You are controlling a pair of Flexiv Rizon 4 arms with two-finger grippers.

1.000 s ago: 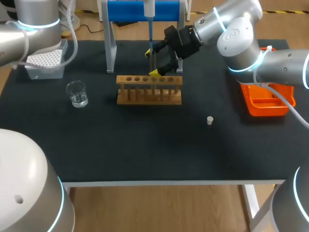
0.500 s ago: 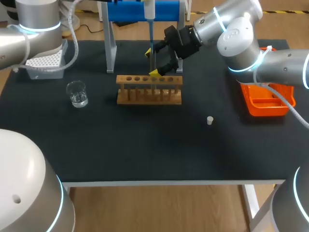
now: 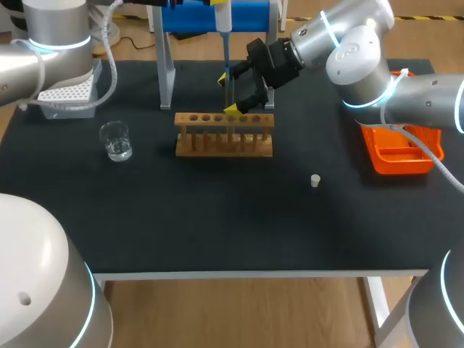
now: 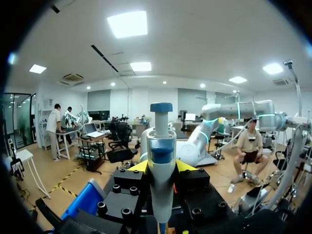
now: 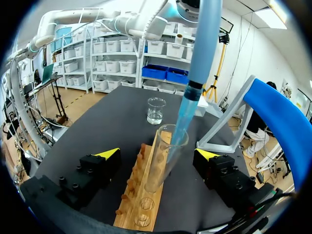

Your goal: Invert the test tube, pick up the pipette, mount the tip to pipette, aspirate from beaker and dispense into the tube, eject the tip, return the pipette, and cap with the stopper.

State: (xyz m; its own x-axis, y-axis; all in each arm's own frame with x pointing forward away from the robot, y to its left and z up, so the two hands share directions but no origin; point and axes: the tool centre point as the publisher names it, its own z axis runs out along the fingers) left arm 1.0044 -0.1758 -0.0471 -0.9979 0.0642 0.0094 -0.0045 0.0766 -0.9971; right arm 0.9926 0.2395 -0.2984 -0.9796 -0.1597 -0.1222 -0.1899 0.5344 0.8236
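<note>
A clear test tube stands upright in the wooden rack. My right gripper is open around the tube, with its yellow fingertips well clear on either side. In the head view the right gripper hovers over the rack's back row. My left gripper is shut on the white and blue pipette. The pipette's blue tip reaches down into the tube's mouth. A glass beaker with liquid stands left of the rack. The small white stopper lies right of it.
A tip box sits at the back left. The blue pipette stand rises behind the rack. An orange tray is at the right edge. Bare black tabletop stretches in front of the rack.
My left arm's upper part has shifted slightly at the back left. The pipette has moved down slightly with my left gripper; the tube and my right gripper keep their places.
</note>
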